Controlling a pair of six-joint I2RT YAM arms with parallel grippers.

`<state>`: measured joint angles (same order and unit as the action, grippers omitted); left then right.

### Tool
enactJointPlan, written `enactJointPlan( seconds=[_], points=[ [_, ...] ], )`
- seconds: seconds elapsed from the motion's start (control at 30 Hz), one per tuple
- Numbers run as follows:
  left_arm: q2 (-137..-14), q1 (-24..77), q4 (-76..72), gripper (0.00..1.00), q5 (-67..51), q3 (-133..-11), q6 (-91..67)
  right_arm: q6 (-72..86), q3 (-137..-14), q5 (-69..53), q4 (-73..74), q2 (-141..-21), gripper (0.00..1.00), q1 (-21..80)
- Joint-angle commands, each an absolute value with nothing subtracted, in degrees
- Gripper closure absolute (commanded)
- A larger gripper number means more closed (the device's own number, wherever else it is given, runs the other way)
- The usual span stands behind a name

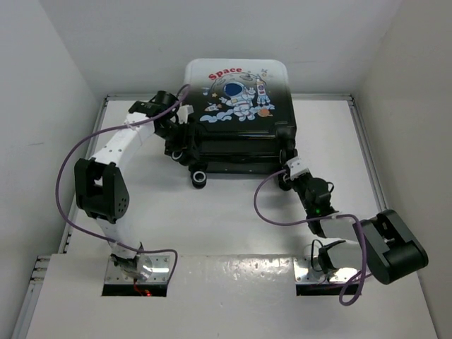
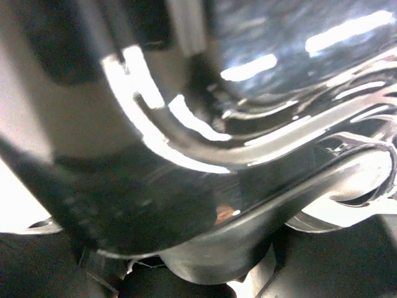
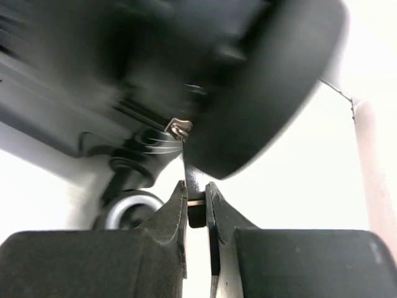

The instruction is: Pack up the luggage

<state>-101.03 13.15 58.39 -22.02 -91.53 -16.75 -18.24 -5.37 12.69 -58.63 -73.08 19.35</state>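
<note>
The left hand (image 1: 178,138) sits against the left edge of the luggage (image 1: 236,116), low on the side near its front-left corner. Its wrist view is filled with glossy black shell at very close range. No finger shows clearly there, but this hand is spread. It is probably placed there to brace the case so it does not slide on the worktop (image 1: 233,219) while the other side is pulled.

The luggage lies flat at the far middle of the worktop. Its lid is down, the astronaut print faces up, and its wheels point toward the arm bases. With the shell closed, zipping appears to be the step in hand.

The right hand (image 1: 291,169) is at the luggage's front-right corner. In its wrist view the fingers are pressed together on a thin metal zipper pull (image 3: 195,186), which hangs just under a black wheel (image 3: 273,93). That pinch suits dragging the slider along the seam. The case lies above and beyond this hand, touching it only through the pull.
</note>
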Motion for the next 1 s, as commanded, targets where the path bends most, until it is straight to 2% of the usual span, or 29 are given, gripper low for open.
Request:
enactJointPlan(
  seconds=[0.0, 0.17, 0.37, 0.63, 0.97],
  points=[
    [-104.58, 2.47, 50.98, 1.00, -10.10, -94.04, -23.12, -18.46, -2.55, 19.17, -57.39, -71.28, 1.00, 11.96],
    [-106.60, -0.09, 50.45, 1.00, -6.60, -95.09, -19.61, -15.12, -6.32, 15.38, -56.16, -73.82, 1.00, 5.01],
    [-111.09, -2.37, 50.45, 1.00, -0.36, -98.78, -17.06, -14.51, -16.16, 15.73, -61.17, -85.77, 1.00, 1.07],
    [-117.06, -5.36, 49.92, 1.00, 3.42, -104.58, -13.45, -11.17, -33.12, 12.93, -60.82, -101.48, 1.00, -3.25],
    [-125.06, -5.89, 49.31, 1.00, 4.31, -113.46, -8.70, -2.82, -57.38, 8.97, -57.92, -118.64, 1.00, -4.04]
  ],
)
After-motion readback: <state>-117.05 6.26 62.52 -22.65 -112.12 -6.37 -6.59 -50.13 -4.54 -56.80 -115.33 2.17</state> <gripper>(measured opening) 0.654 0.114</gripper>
